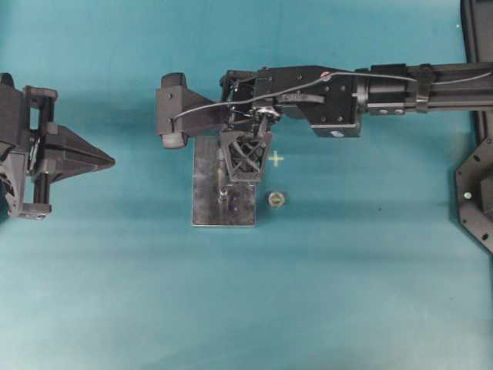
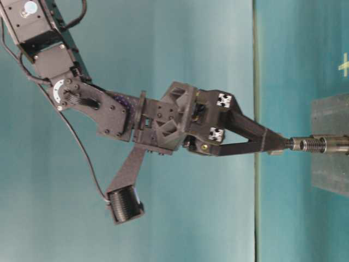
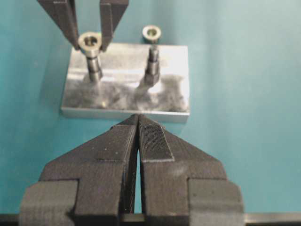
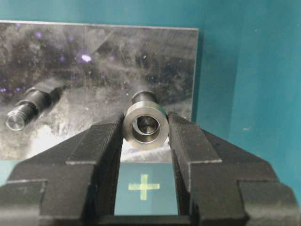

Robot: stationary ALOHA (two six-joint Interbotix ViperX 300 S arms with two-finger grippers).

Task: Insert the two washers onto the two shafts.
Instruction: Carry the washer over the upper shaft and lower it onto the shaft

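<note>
The desk [image 1: 92,293] is seen straight down from overhead, side-on at desk level, and close-up from both wrists; the metal plate [image 1: 206,185] is shared by all.

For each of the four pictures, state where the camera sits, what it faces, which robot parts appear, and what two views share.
Overhead: above, looking down on the plate; both arms.
Table-level: low, side-on; right end effector at the shaft.
Left wrist: behind the shut left end effector, facing the plate.
Right wrist: behind the right end effector, gripping the washer.
Shared: both wrist views show the plate's two shafts.
</note>
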